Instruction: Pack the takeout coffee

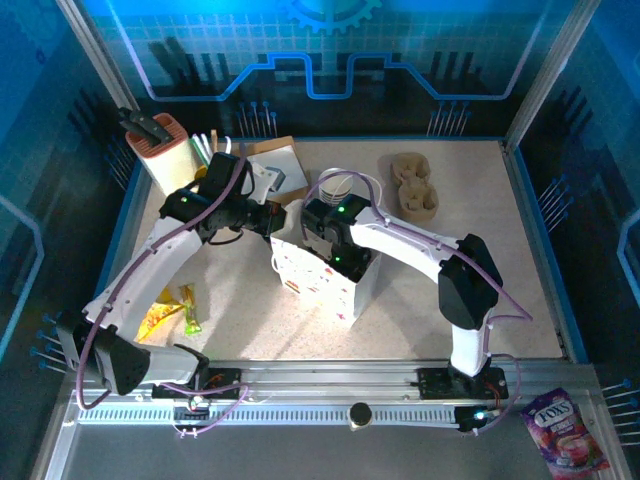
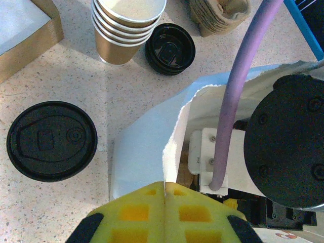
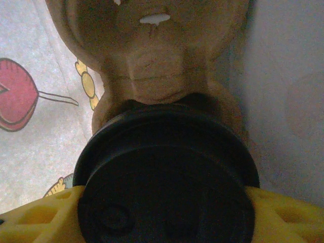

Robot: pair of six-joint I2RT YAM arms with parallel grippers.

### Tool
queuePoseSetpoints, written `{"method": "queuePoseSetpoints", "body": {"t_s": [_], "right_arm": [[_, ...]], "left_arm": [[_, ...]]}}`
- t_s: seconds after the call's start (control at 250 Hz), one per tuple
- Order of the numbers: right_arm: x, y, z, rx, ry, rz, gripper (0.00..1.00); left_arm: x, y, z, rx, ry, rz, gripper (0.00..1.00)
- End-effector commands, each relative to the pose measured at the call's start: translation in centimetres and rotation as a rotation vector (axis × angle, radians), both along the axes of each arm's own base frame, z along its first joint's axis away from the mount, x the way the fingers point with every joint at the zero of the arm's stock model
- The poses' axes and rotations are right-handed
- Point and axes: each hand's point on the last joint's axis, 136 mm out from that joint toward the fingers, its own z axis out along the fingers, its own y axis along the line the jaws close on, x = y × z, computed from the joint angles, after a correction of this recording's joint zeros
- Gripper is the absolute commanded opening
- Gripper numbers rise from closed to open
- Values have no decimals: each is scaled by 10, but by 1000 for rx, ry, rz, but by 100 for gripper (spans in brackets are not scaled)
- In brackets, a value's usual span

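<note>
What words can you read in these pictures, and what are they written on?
"FOX'S": on the purple sweet packet, beyond the table's near right corner.
Smaller print on that packet: too small to read.
Yellow snack wrappers: print too small to read.
White paper bag: printed pictures, no words legible.
</note>
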Motion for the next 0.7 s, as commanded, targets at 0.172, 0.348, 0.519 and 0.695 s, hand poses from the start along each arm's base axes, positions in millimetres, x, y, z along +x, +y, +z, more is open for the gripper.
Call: {"method": "queuePoseSetpoints", "body": {"t_s": [0.172, 0.348, 0.519, 0.695], "right_arm": [[6, -3, -39, -82, -10, 1, 44], [6, 0, -29, -65, -25, 6, 47], [6, 1, -23, -66, -37, 14, 56], [5, 3, -12, -60, -58, 19, 66]], "left_arm": [[-8, -3, 2, -12, -5, -34, 0], [-8, -3, 1, -12, -4, -35, 0], [-8, -3, 1, -11, -5, -36, 0], [-8, -3, 2, -11, -8, -35, 0]]}}
